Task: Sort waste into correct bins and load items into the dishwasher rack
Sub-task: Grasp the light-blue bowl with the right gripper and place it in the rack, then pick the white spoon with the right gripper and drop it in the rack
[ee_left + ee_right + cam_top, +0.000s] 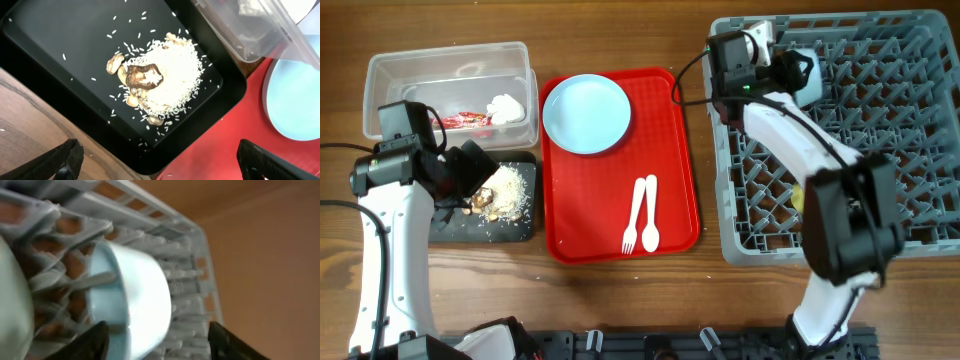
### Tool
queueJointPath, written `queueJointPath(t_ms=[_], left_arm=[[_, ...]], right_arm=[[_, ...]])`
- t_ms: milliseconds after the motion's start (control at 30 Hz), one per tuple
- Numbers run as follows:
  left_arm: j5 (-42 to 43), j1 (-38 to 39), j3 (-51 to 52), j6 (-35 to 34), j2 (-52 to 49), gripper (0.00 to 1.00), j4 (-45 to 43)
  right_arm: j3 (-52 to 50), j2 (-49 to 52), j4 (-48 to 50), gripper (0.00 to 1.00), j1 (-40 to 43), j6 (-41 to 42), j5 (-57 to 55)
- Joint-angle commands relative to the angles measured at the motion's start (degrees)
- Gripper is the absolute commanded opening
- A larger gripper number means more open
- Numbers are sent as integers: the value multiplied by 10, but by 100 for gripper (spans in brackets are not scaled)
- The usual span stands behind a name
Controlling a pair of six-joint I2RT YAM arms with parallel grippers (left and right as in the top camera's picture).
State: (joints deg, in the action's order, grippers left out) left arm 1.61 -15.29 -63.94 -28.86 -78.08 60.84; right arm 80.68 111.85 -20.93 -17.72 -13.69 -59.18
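blue bowl point(132, 295) sits on edge among pegs point(97, 280) at the rack point(880, 120) corner nearest the plate point(586, 113); our right gripper point(157, 335) is spread around it, not pinching. we'd back straight out, clear of the rim, so it doesn't tip. left gripper point(160, 157) hangs wide, empty, over scraps point(167, 75) in the black tray point(50, 50).

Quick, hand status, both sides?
Left hand: open, empty, over the black tray.
Right hand: open, at the blue bowl in the rack, not gripping it.
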Motion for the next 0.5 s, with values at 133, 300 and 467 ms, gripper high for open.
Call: queueJointPath(t_ms=[133,300,467], left_arm=[[5,-3,-2,-6,7,100,-2],[5,-3,-2,-6,7,100,-2],[5,-3,-2,-6,7,100,-3]], right_arm=[[4,-217,-195,75,-8,173,658],[-13,-183,-344,76,-103,269,716],[-99,-145,-300,77,-216,367,657]])
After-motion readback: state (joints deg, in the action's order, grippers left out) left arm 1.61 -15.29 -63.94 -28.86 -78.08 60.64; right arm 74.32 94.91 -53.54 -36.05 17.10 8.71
